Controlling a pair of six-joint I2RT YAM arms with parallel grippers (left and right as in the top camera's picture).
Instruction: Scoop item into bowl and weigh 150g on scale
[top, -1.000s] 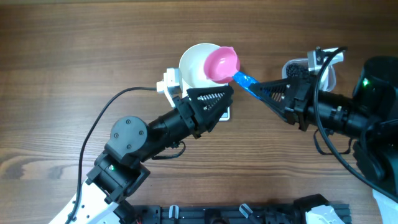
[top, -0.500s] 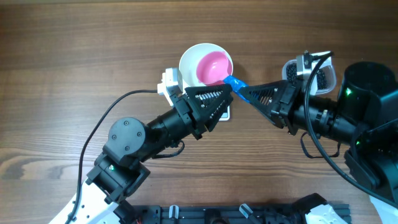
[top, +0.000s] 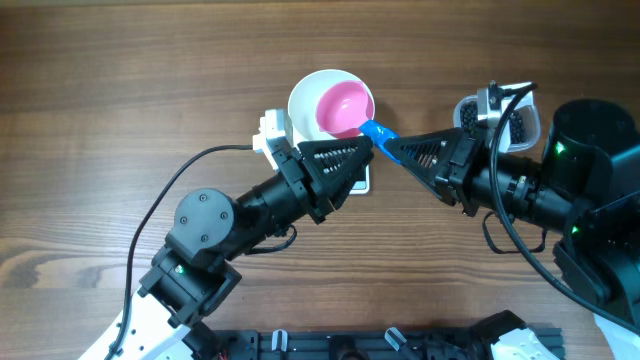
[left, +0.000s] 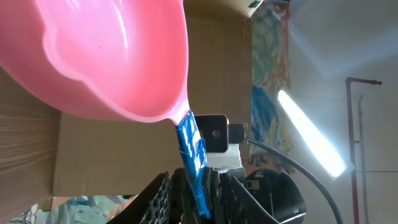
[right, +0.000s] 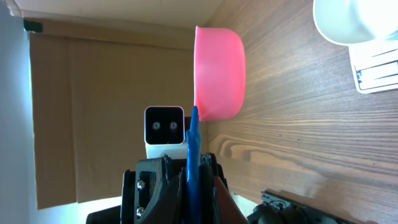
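— Brown wood-grain desk (top: 120, 60) all round. Where is the bowl?

— The white bowl (top: 308, 98) sits just past the tips of both grippers. Only a corner of the scale (top: 362, 183) shows, under the left gripper (top: 366, 150). I cannot tell whether the bowl rests on it.

— And the grippers?

— The right gripper (top: 390, 148) is clamped on the blue handle of the pink scoop (top: 347, 104). The scoop's cup lies over the bowl, beyond the gripper's tip. The left gripper's tip is right beside that same handle, but I cannot tell whether it pinches it.

— And the pellets?

— The black pellets (top: 468, 117) lie in a clear tub (top: 538, 122) behind the right gripper, beside its wrist and well apart from the bowl.
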